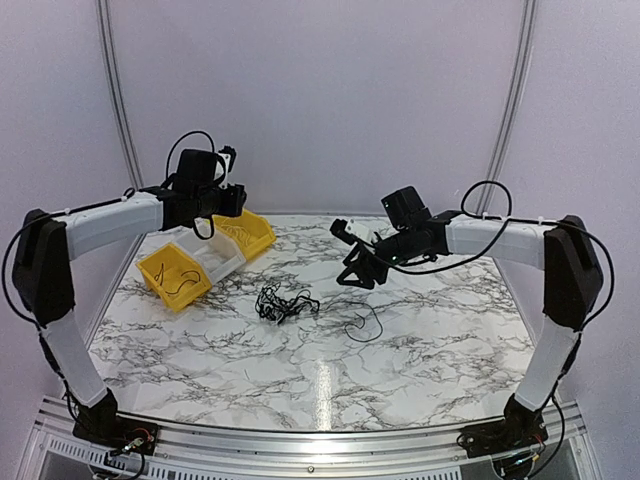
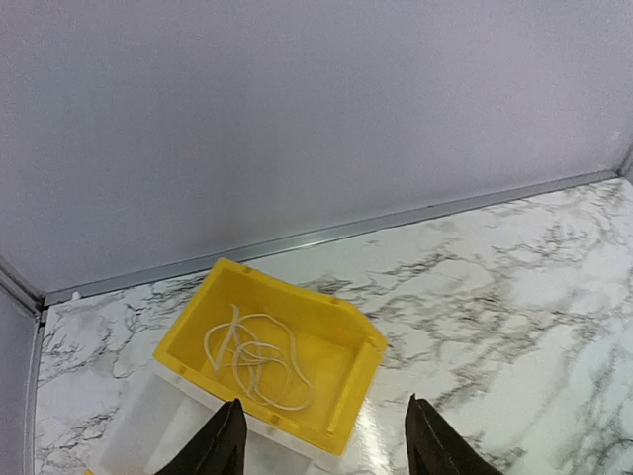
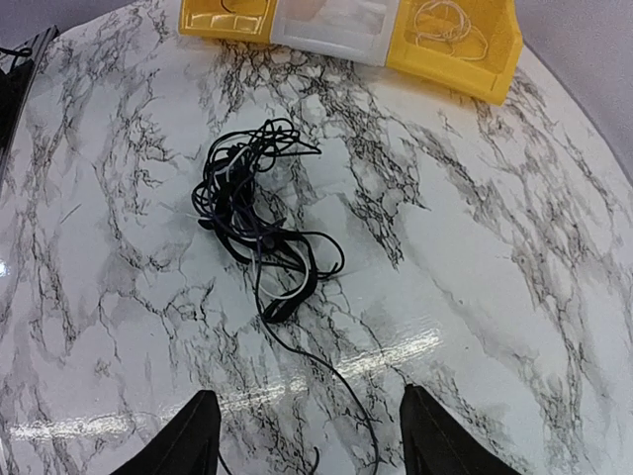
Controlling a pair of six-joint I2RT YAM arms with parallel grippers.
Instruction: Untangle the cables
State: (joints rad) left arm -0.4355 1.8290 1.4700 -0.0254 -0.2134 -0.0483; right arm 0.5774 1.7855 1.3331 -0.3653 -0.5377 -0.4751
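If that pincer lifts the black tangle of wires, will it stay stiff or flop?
Probably floppy: the cables are thin strands lying in loose curls. Likely light too. Loops interlock, so one pull would probably drag the whole clump.

1. Top external: mounted high behind both arm bases, facing forward and down across the marble table (image 1: 420, 350) to the back wall (image 1: 320, 100). Wide and far, with the whole workspace and both arms in frame.
2. Left wrist: raised over the far-left corner of the marble table, tilted forward and down past the left gripper (image 2: 324, 402) at bottom edge. Mid-range on the far yellow bin (image 2: 358, 368), with back rail (image 2: 326, 235) and back wall beyond.
3. Right wrist: aimed steeply down and leftward across the marble table, right gripper (image 3: 307, 391) at bottom edge. Closest view, with cables (image 3: 252, 213) centred and bin row (image 3: 326, 20) along top edge.
4. Overlap: far yellow bin in all three views; cables in top external and right wrist.
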